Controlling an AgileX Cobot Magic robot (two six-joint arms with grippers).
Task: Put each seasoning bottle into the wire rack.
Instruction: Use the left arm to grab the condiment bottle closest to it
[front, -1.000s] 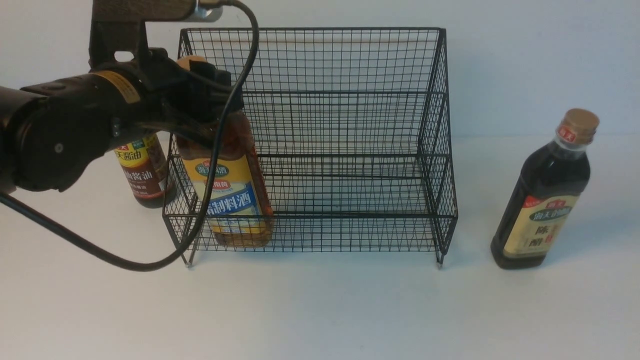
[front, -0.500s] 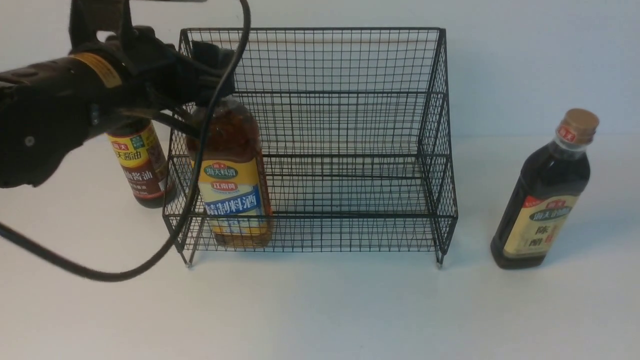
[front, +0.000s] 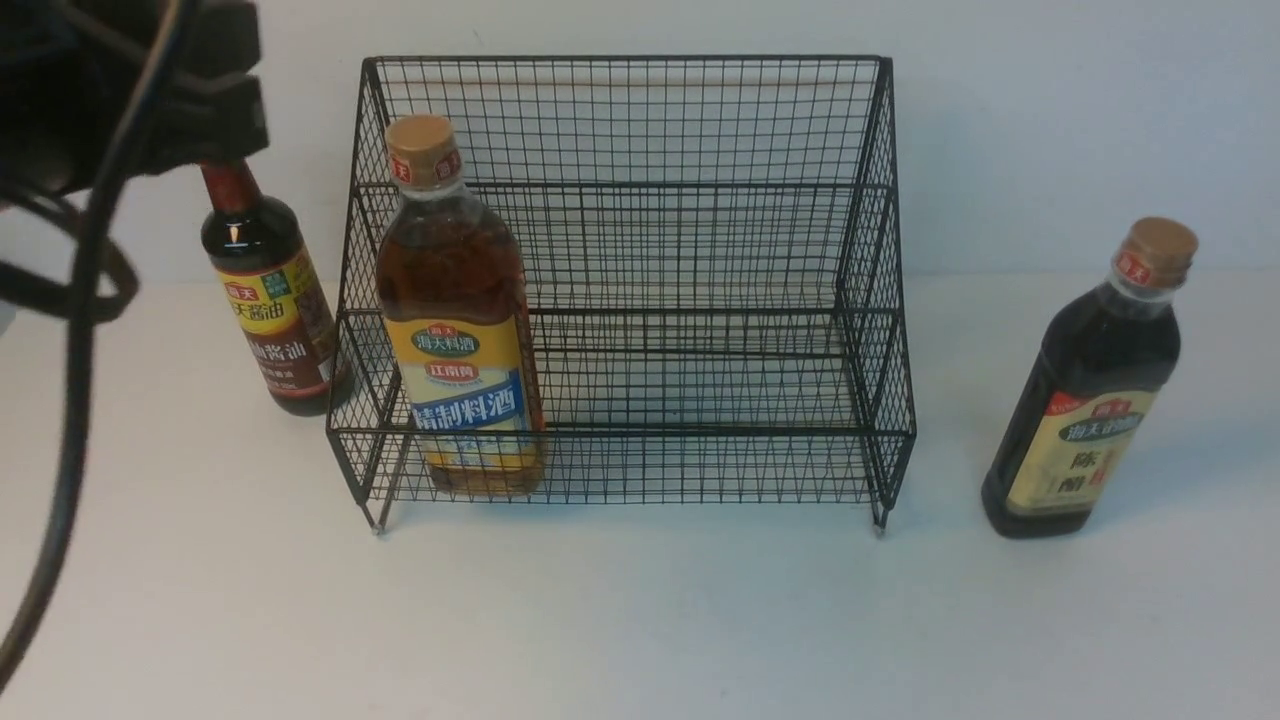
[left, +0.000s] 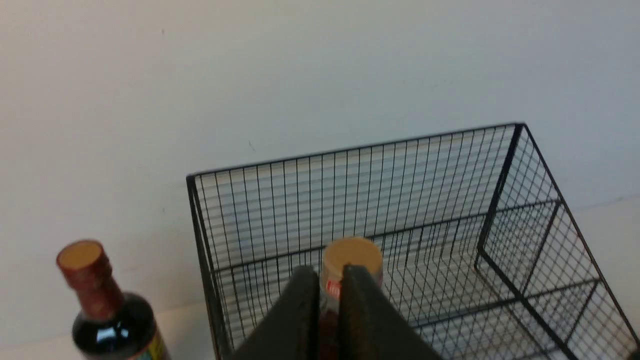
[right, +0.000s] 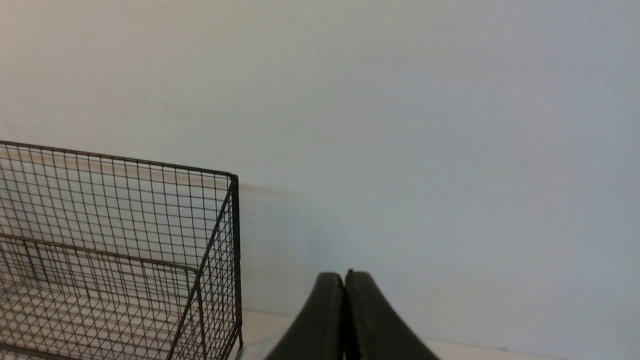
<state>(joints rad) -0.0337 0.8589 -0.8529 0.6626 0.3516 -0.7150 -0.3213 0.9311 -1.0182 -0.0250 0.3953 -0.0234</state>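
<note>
**One bottle in the rack, two on the table**

We see the amber bottle (front: 458, 320) standing upright in the lower front tier of the wire rack (front: 700, 130), at its left end, close to the left side mesh. Its long axis runs straight up, with the tan cap on top and the label facing us. The rack's long side runs left to right, with its low front toward us and its tall back farthest away.

The brown bottle (front: 268, 300) stands upright on the table (front: 640, 620), just outside the rack's left side. The black bottle (front: 1090, 390) also stands cap up on the table, well apart to the right of the rack.

A second ago the left gripper (left: 330, 280) sat around the amber bottle's neck and hid its cap. Now it has pulled up and away to the left, above the brown bottle, and the cap shows clear. Its fingers are drawn almost together, with only a thin slit between them and nothing in it. The bottle's foot, the rack and the other two bottles stay where they were. The right gripper (right: 344, 280) hangs near the rack's right end, fingers pressed together and empty.

The amber bottle's label reads 海天 in a green oval and 精制料酒 in white on a blue band. On the brown bottle we read 酱油, and on the black bottle's cream label 陈醋.
</note>
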